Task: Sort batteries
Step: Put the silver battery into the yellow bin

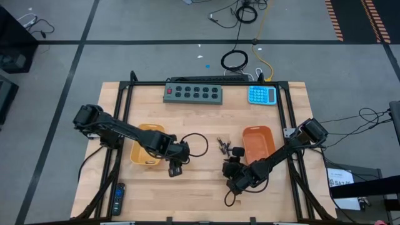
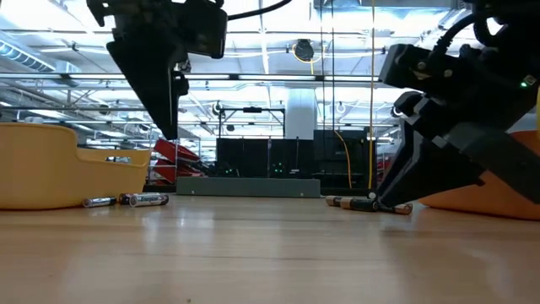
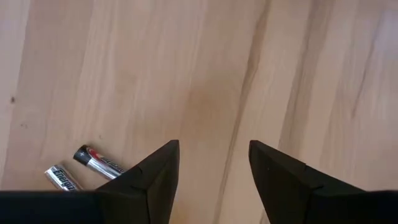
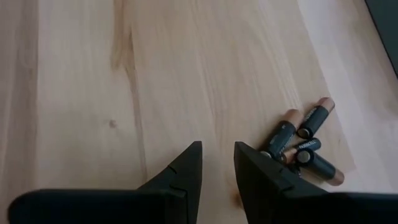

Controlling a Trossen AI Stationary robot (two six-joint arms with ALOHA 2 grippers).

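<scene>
Several thin dark batteries with copper ends (image 4: 305,146) lie in a small heap on the wood, seen in the high view as the heap (image 1: 222,145) just left of the orange tray (image 1: 258,142). My right gripper (image 4: 217,155) is down at the table beside this heap, open by a narrow gap with nothing between the fingers. At least three silvery batteries (image 3: 93,165) lie by the yellow tray (image 1: 147,144). My left gripper (image 3: 214,155) hangs open above bare wood near them, raised off the table in the low view (image 2: 171,127). My right gripper points down at the table, and the outer side of one finger (image 4: 267,165) stands against the near end of the dark battery heap (image 4: 283,152). I cannot tell whether it touches the batteries. My left gripper touches nothing.
A grey power strip (image 1: 194,92) and a blue calculator (image 1: 262,95) sit along the far edge. A black remote (image 1: 119,197) lies near the left front corner. A black cable loops (image 1: 197,145) between the two arms. Bare wood shows in the middle.
</scene>
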